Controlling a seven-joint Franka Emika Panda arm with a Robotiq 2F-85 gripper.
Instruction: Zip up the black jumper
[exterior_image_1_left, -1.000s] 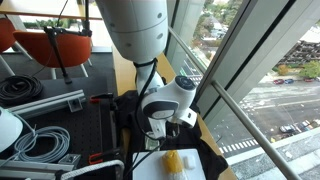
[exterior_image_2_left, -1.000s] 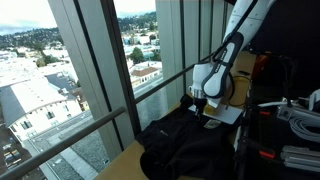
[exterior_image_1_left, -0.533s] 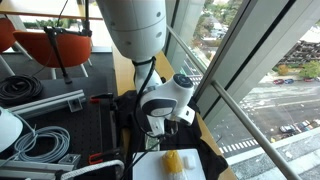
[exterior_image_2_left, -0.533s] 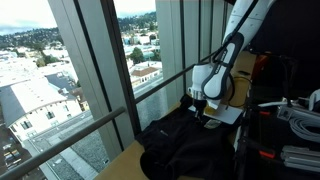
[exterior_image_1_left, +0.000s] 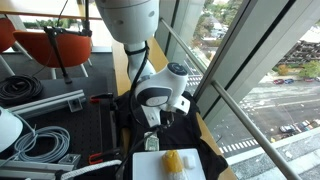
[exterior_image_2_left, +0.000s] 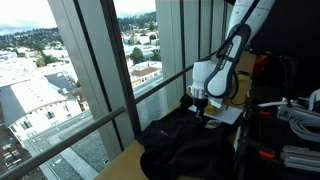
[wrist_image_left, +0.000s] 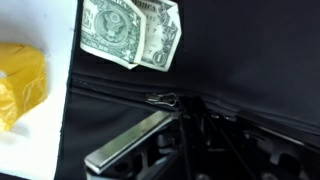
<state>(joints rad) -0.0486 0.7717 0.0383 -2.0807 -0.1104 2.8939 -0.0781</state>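
The black jumper (exterior_image_1_left: 128, 112) lies spread on the table by the window and shows in both exterior views (exterior_image_2_left: 190, 148). In the wrist view its front zip runs across the black fabric (wrist_image_left: 250, 50), with the small metal zip pull (wrist_image_left: 163, 99) near the middle. My gripper (wrist_image_left: 178, 116) is low over the jumper, fingers closed together right at the zip pull. It also shows in both exterior views (exterior_image_1_left: 153, 122) (exterior_image_2_left: 201, 108), pressed down onto the jumper.
A dollar bill (wrist_image_left: 131, 33) lies on the jumper just beyond the zip. A yellow object (exterior_image_1_left: 172, 160) sits on white paper (wrist_image_left: 30, 135) beside it. Coiled cables (exterior_image_1_left: 40, 145) and equipment lie on the table's inner side. The window glass and railing (exterior_image_2_left: 100, 110) are close.
The arm's wrist and gripper have shifted a little sideways along the jumper, away from the white paper. The jumper and other things lie as before.
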